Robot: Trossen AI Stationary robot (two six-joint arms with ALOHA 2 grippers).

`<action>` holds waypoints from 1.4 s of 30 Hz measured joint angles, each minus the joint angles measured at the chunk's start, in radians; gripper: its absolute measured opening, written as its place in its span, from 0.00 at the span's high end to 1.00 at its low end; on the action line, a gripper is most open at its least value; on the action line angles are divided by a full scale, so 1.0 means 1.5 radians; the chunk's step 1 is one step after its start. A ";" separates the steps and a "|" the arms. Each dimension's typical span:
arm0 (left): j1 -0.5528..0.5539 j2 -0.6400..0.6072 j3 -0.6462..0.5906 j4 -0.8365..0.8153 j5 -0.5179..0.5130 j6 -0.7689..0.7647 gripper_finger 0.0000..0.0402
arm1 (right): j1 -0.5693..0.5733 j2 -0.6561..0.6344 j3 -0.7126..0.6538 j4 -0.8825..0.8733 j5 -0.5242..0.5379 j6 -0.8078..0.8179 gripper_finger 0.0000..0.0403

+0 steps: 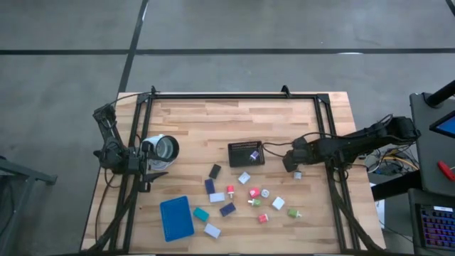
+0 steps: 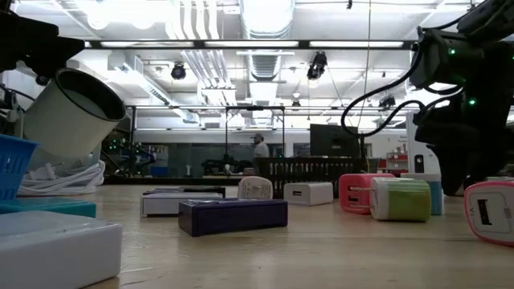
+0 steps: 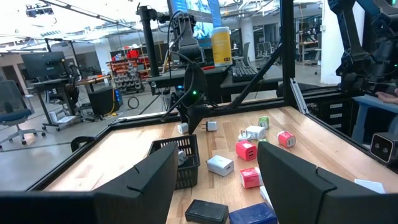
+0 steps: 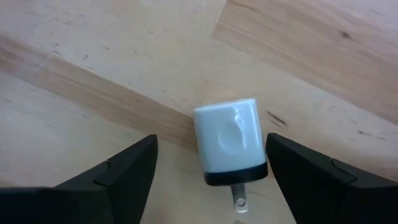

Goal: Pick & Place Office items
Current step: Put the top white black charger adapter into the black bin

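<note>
Office items (image 1: 249, 195) are seen scattered over the front half of the wooden surface (image 1: 192, 121): small cube-shaped plug adapters in pink, white, green and red, and flat blocks in navy, white, teal and black. One white plug adapter (image 4: 230, 142), glossy, with a dark base band and a metal prong, lies on the wood directly between the spread fingers of the right hand (image 4: 211, 171), which is lowered over it without a grip being visible; in the high view this piece (image 1: 298, 173) is found just right of the black mesh basket (image 1: 246, 153). A small lilac piece (image 1: 254, 153) is seen inside that basket. A flat blue tray (image 1: 176, 217) lies at the front left, with a teal block (image 1: 201, 213) and a white block (image 1: 212, 230) beside it. The left hand (image 3: 214, 180) is held open above the left side of the surface, empty, close to a white cup-like cylinder (image 1: 163, 148).
</note>
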 joint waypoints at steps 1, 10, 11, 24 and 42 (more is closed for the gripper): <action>0.000 0.000 0.000 0.000 0.000 0.000 0.44 | 0.000 0.000 0.000 0.004 0.004 0.000 0.30; 0.000 0.000 0.000 0.000 0.000 0.000 0.44 | 0.000 0.000 0.000 0.014 0.006 0.002 0.48; 0.000 0.000 0.000 0.000 0.000 0.000 0.44 | 0.000 0.000 0.000 0.014 0.006 0.005 0.50; 0.000 0.000 0.000 0.000 0.000 0.000 0.44 | 0.000 0.000 0.000 0.014 0.006 0.015 0.67; 0.000 0.000 0.000 0.000 0.000 0.000 0.44 | 0.001 -0.004 0.041 0.011 0.033 0.007 0.64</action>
